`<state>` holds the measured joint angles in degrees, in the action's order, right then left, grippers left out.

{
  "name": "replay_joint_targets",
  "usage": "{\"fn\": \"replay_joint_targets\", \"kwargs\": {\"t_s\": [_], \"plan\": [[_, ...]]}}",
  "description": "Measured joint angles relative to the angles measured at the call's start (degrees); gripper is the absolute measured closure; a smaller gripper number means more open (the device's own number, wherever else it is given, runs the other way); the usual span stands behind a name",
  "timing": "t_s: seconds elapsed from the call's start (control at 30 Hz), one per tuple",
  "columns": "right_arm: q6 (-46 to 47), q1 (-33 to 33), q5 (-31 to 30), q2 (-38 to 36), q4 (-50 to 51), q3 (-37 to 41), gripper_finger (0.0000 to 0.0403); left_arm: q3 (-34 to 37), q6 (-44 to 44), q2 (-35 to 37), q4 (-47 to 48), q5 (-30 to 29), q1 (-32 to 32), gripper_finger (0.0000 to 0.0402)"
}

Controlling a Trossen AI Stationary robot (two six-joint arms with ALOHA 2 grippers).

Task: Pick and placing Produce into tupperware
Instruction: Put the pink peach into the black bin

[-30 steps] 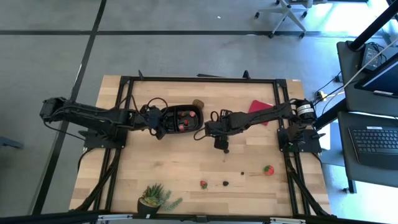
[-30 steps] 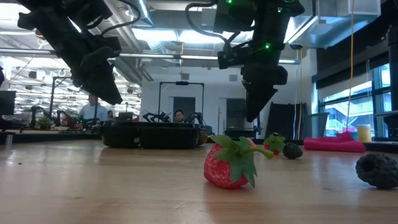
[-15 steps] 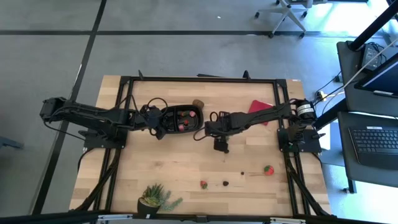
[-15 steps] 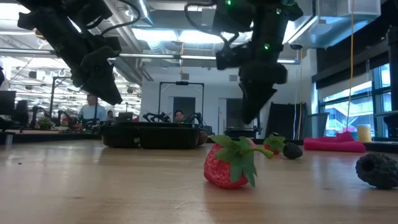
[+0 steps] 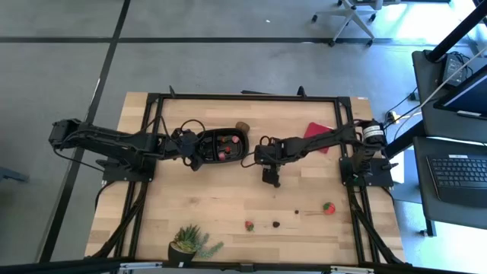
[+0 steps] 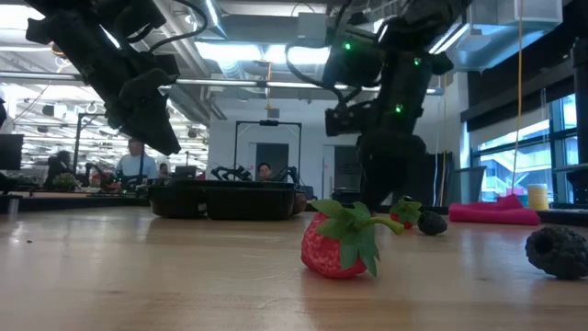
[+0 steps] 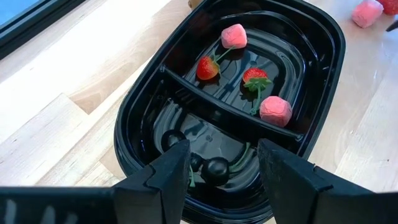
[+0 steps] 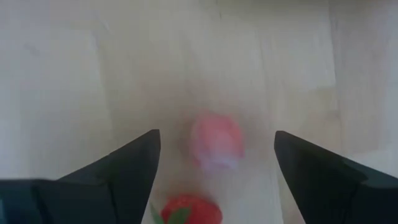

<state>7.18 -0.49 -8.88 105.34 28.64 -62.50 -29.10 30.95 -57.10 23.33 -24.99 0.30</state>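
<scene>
Pink and red pieces (image 8: 216, 144) show between the right hand's (image 8: 214, 165) wide fingers only in its wrist view. Left hand (image 7: 221, 165), part open, hovers over the black tupperware (image 7: 137, 124), which holds strawberries (image 7: 208, 67), pink cubes (image 7: 275, 110) and dark berries (image 7: 217, 168).

I see two black arms with loose black cables. The right arm (image 5: 319, 141) has a silver round joint and green lights; the fingers (image 7: 163, 180) are matte black.

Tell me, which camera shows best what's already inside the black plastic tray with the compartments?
The left wrist view: it looks straight into the black plastic tray, showing red and pink fruit pieces and dark berries. The high view shows the tray small, with red specks. The low view shows only its side wall. The right wrist view misses it.
</scene>
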Motion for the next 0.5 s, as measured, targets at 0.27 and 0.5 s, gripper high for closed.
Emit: {"fn": "replay_joint_targets", "kwargs": {"t_s": [0.27, 0.5], "plan": [[0.5, -1.57, 3.1, 0.04, -1.38, 1.85, 0.0116, 0.0, -0.01, 0.0, 0.0, 0.0, 0.0, 0.0223], [0.1, -1.66, 3.08, 0.04, -1.64, 1.83, 0.0198, 0.0, -0.03, 0.0, 0.0, 0.0, 0.01, 0.0223]]}}
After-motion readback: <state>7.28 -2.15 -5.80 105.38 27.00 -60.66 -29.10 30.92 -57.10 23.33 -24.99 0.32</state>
